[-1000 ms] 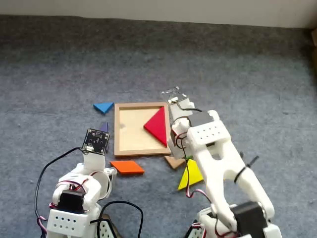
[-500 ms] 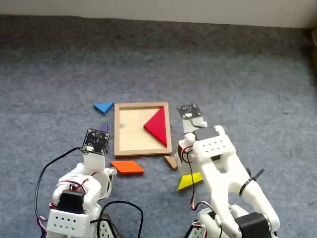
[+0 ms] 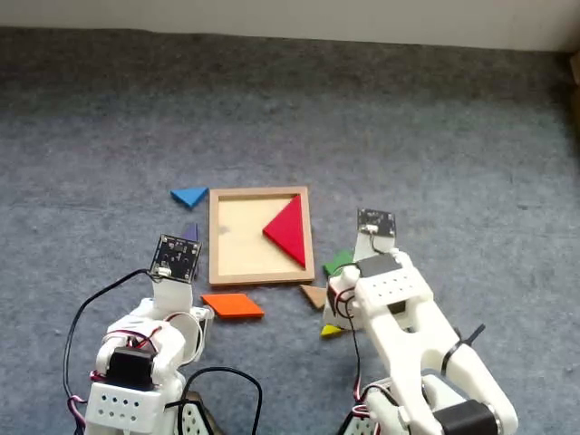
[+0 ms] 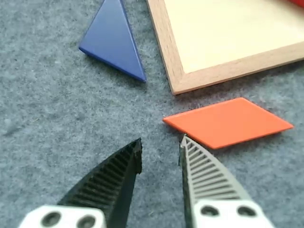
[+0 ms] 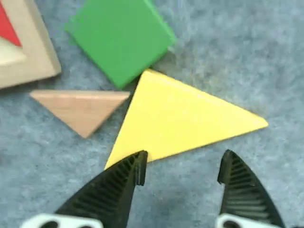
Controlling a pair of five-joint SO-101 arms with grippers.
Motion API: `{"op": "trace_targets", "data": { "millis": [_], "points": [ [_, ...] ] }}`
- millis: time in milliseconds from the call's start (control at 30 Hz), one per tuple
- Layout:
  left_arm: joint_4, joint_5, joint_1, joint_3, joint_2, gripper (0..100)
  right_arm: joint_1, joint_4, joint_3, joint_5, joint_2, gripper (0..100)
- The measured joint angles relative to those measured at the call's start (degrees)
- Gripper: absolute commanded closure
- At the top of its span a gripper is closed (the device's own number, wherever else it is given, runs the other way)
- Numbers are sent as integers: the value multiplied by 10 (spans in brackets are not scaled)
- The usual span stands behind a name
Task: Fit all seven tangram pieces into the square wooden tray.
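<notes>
Yellow and broad, the big triangle point(image 5: 180, 118) lies flat on the grey carpeted bench point(image 3: 435, 136), on the near side of the wooden tray point(image 3: 214, 237) and off its near right corner. The right claw point(image 5: 184, 156) hangs just above it, jaws spread wide to either side of the triangle's near edge. I judge that width suits so broad a piece and marks it as the next one to lift. Near the tray's near left corner, the left claw point(image 4: 160, 145) sits low over the carpet with a narrow gap between its tips and nothing held. Its pale tip is just beside the pointed end of the orange parallelogram point(image 4: 228, 122), which lies along the tray's near rim, close but apart. This reads as a waiting pose rather than a grasp. Closer to the tray than the yellow piece, the small tan triangle point(image 5: 80, 109) and the green square point(image 5: 121, 38) crowd its edge, just beside it and perhaps touching, so a careless pinch could nudge them. The tray itself holds one piece, the red triangle point(image 3: 290, 231), set against its right rim, which leaves the left half bare for the other six. A dark blue triangle point(image 4: 114, 40) lies just outside the tray's left rim, and a light blue triangle point(image 3: 188, 195) lies beyond the far left corner.
</notes>
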Motion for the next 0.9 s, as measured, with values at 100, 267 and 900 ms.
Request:
{"op": "trace_targets", "data": {
  "millis": [100, 267, 900],
  "points": [
    [0, 0, 0, 0, 0, 854, 17, -39, 8, -1, -1, 745],
    [0, 0, 0, 0, 0, 854, 57, -69, 9, -1, -1, 745],
    [0, 0, 0, 0, 0, 854, 190, 54, -312, 248, 229, 745]
  ]
}}
